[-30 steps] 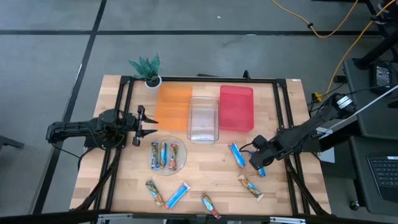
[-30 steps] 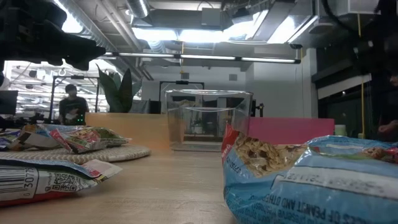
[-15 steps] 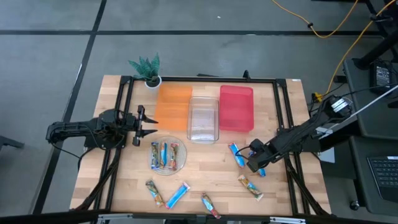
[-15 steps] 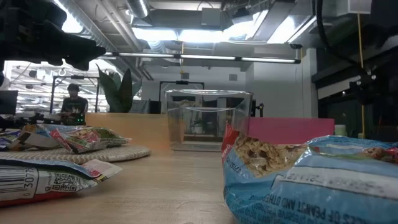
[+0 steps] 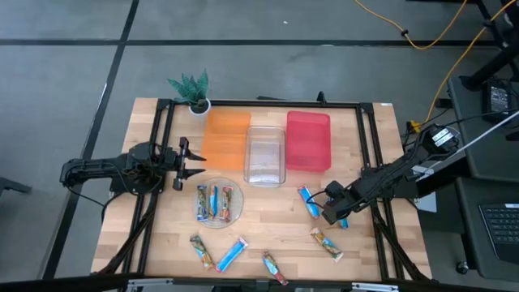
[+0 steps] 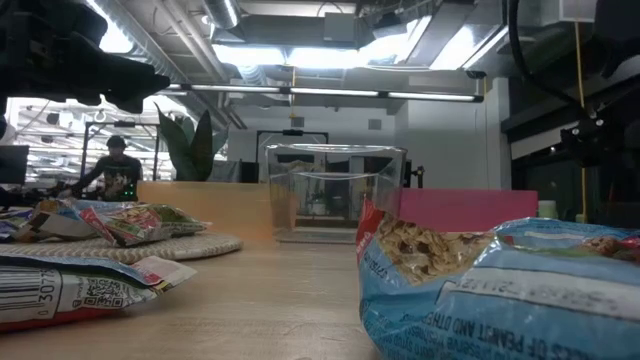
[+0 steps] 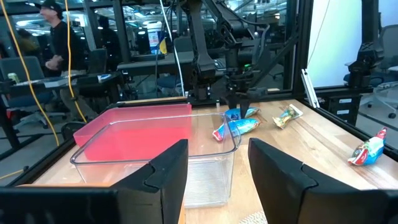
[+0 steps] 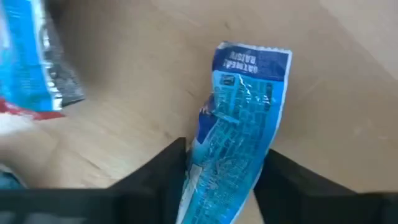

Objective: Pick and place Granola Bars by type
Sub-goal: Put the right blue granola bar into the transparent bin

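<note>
My right gripper points down near the table's right edge and is shut on a blue granola bar that lies flat on the wood. A second blue bar lies just to its left, and a tan one lies nearer the front. Several more bars rest on the round clear plate, and three lie along the front edge. My left gripper waits open and level at the table's left side. My right gripper pinches the blue bar's two long edges between its two fingers, toward one end of the wrapper. The fingers come from above, pointing down, and lie across the bar. The wrapper is crumpled between them, and the bar lies on the table.
An orange bin, a clear bin and a red bin stand side by side at the back. A small potted plant is at the far left corner. A black frame rail runs beside my right gripper.
My right gripper has sunk onto the blue bar. The bars have stayed where they were.
</note>
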